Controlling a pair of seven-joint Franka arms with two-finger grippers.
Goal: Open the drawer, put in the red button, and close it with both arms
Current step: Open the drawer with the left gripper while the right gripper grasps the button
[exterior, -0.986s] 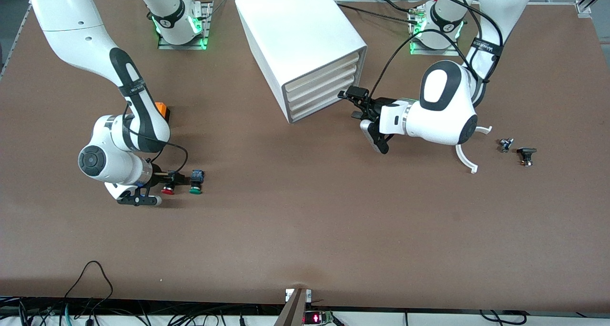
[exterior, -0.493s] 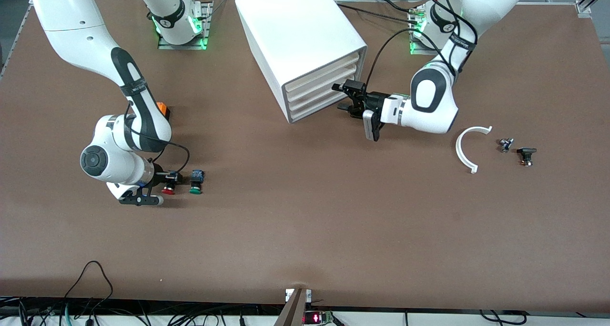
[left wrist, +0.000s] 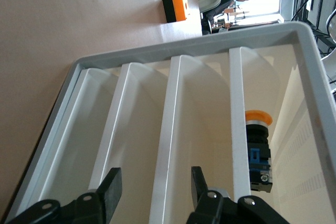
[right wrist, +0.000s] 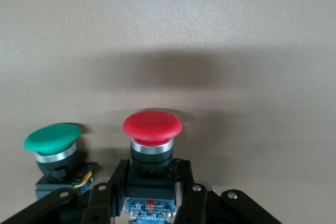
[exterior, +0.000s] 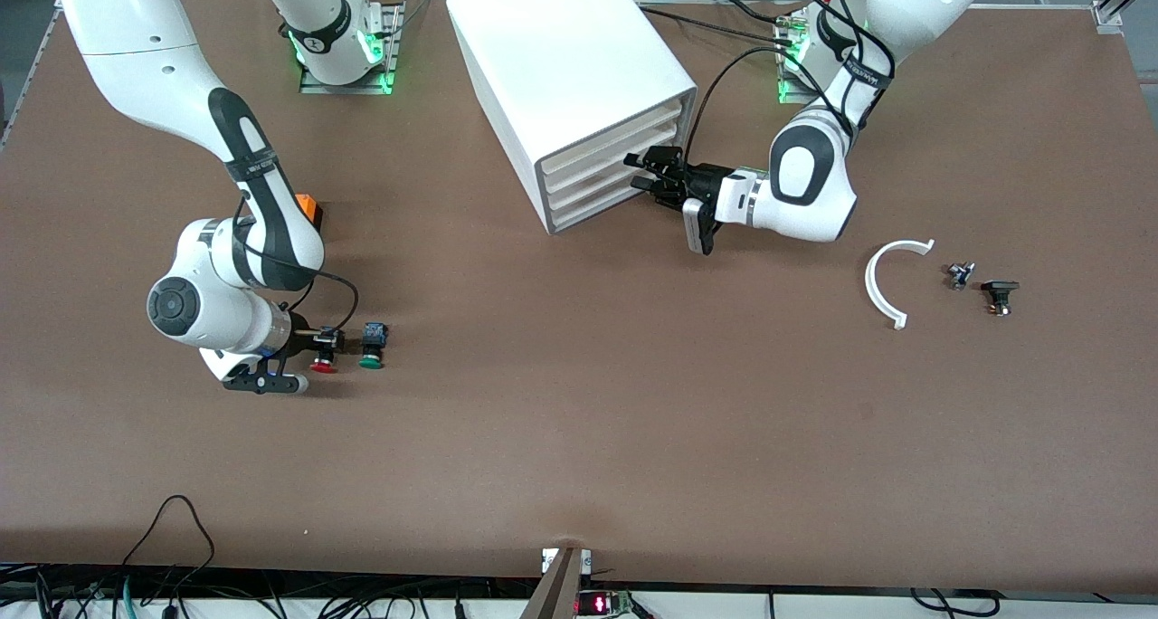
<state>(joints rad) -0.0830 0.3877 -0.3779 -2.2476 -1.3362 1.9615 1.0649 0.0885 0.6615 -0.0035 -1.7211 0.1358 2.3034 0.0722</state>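
Observation:
The white cabinet [exterior: 561,49] stands mid-table with all four drawers closed. My left gripper [exterior: 636,172] is open at the drawer fronts. In the left wrist view its fingers [left wrist: 113,187] stand on either side of the front lip of the drawer [left wrist: 170,129], second from top [exterior: 588,168]. The red button [exterior: 320,365] lies on the table toward the right arm's end. My right gripper [exterior: 322,340] is shut on its black body, and the red cap [right wrist: 152,125] sticks out past the fingers [right wrist: 119,174]. The right gripper [right wrist: 152,172] is low at the table.
A green-capped button [exterior: 369,360] lies right beside the red one, also in the right wrist view [right wrist: 51,139]. An orange block [exterior: 309,208] sits by the right arm. An orange-capped button [left wrist: 257,145] lies in the top drawer. A white curved piece [exterior: 882,280] and small black parts [exterior: 1000,295] lie toward the left arm's end.
My left arm has swung in toward the cabinet, bringing its open gripper up to the drawer fronts. My right gripper has stayed at the red button.

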